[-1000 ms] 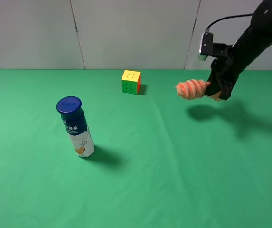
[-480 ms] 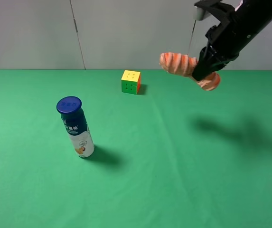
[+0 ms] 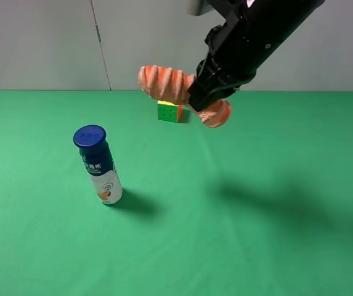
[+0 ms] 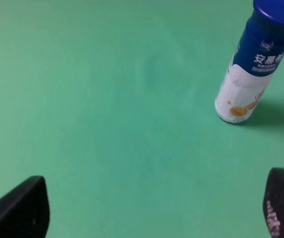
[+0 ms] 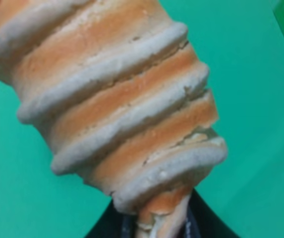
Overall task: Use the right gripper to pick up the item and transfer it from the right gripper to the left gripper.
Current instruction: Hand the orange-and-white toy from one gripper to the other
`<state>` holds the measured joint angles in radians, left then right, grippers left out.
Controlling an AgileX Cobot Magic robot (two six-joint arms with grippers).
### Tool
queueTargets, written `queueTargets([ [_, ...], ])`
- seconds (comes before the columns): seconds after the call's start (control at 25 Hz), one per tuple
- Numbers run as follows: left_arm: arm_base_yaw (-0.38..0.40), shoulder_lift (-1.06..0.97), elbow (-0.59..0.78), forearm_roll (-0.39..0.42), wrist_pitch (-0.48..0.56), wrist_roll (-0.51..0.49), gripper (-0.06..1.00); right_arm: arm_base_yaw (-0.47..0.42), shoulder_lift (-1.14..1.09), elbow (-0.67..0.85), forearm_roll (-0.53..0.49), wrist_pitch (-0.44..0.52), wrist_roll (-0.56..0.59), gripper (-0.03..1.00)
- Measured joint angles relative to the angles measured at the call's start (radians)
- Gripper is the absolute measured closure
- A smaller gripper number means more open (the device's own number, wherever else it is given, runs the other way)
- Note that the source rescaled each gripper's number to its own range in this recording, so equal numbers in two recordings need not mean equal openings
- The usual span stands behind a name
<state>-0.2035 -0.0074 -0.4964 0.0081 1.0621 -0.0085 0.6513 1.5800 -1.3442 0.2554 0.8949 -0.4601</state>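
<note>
The item (image 3: 164,82), an orange roll with cream spiral ribs, hangs in the air above the back middle of the table, tilted with one end pointing left. My right gripper (image 3: 198,101) is shut on it near its right end, and the black arm reaches in from the upper right. The right wrist view is filled by the item (image 5: 112,99), with the black jaws pinching it at the gripper (image 5: 156,225). My left gripper (image 4: 149,218) shows only in its wrist view, open and with nothing between its fingertips (image 4: 20,210) over bare cloth.
A white bottle with a blue cap (image 3: 98,165) stands upright at the left and shows in the left wrist view too, as the bottle (image 4: 253,64). A puzzle cube (image 3: 169,111) sits at the back, partly hidden behind the item. Green cloth (image 3: 256,216) covers the table.
My right arm has swung left and upward with the item, from the back right to in front of the cube. The bottle and cube have not moved.
</note>
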Motion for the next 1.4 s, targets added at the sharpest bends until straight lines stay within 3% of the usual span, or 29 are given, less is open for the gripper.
queueTargets([
  [0.24,0.000,0.000,0.000,-0.001,0.000,0.000,-0.06,0.015,-0.007,0.000,-0.002,-0.005,0.054,0.93],
  [1.24,0.000,0.000,0.000,0.000,0.000,0.000,-0.06,0.015,-0.007,0.000,-0.003,-0.029,0.044,0.95],
  [1.4,0.000,0.000,0.000,-0.008,-0.003,0.056,-0.06,0.015,-0.007,0.000,-0.003,-0.029,0.044,0.95],
])
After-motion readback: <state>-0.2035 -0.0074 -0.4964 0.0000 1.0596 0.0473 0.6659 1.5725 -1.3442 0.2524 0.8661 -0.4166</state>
